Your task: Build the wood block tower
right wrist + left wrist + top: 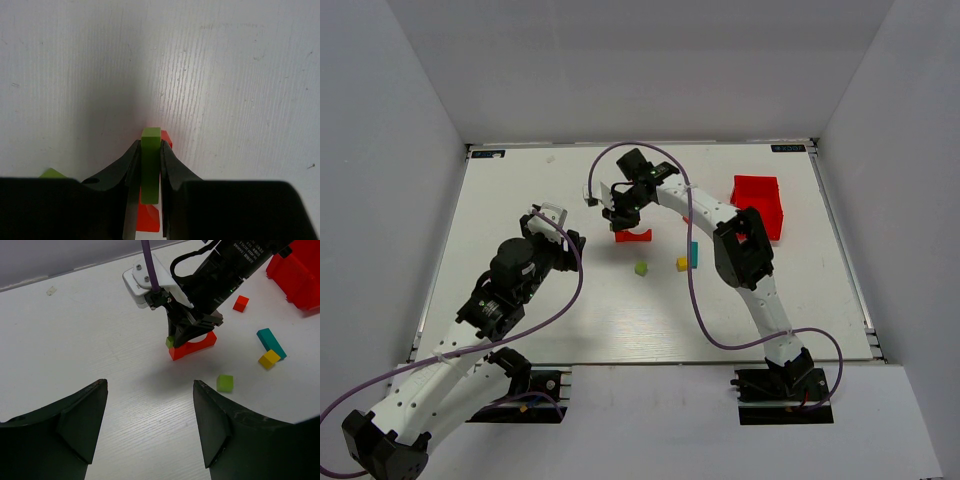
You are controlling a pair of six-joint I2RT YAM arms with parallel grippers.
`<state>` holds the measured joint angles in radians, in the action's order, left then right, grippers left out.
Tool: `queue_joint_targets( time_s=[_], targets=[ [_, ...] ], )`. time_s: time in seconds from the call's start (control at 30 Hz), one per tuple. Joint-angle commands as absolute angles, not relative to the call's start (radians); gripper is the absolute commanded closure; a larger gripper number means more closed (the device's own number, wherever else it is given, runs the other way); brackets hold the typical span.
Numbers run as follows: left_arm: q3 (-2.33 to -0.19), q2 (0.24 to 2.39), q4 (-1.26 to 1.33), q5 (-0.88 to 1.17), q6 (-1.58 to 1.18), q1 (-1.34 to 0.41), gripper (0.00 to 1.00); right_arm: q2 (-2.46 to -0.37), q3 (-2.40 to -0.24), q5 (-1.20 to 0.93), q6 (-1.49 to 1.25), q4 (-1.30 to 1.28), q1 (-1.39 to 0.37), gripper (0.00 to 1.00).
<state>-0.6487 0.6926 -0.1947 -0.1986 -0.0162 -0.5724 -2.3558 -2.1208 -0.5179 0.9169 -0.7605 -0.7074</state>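
Currently the right gripper (150,150) is clamped on a lime-green block (150,165), poised at one end of the red arch (192,346) mid-table. Lowering it straight and releasing only once it sits square should keep it steady. The right arm stretches forward, wrist pointing down; the left gripper (150,385) hovers nearby, fingers apart.

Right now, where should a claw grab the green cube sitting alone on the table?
Come straight down from above and pinch two opposite flat sides of the lone green cube. It sits flat on the table with nothing touching it, so both sides are free.
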Motion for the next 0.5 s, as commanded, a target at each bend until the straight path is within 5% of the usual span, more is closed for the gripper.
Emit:
queue_joint_targets(
  time_s=[0.0, 0.47],
  targets=[
    [-0.647, 0.689, -0.187, -0.204, -0.02, -0.569, 0.21, -2.365, -2.148, -0.517, 0.92, -0.772, -0.712, 0.86],
    [-0.647, 0.689, -0.187, -0.204, -0.02, -0.569, 0.21, -2.365, -2.148, -0.515, 0.92, -0.77, -0.713, 0.76]
  ],
)
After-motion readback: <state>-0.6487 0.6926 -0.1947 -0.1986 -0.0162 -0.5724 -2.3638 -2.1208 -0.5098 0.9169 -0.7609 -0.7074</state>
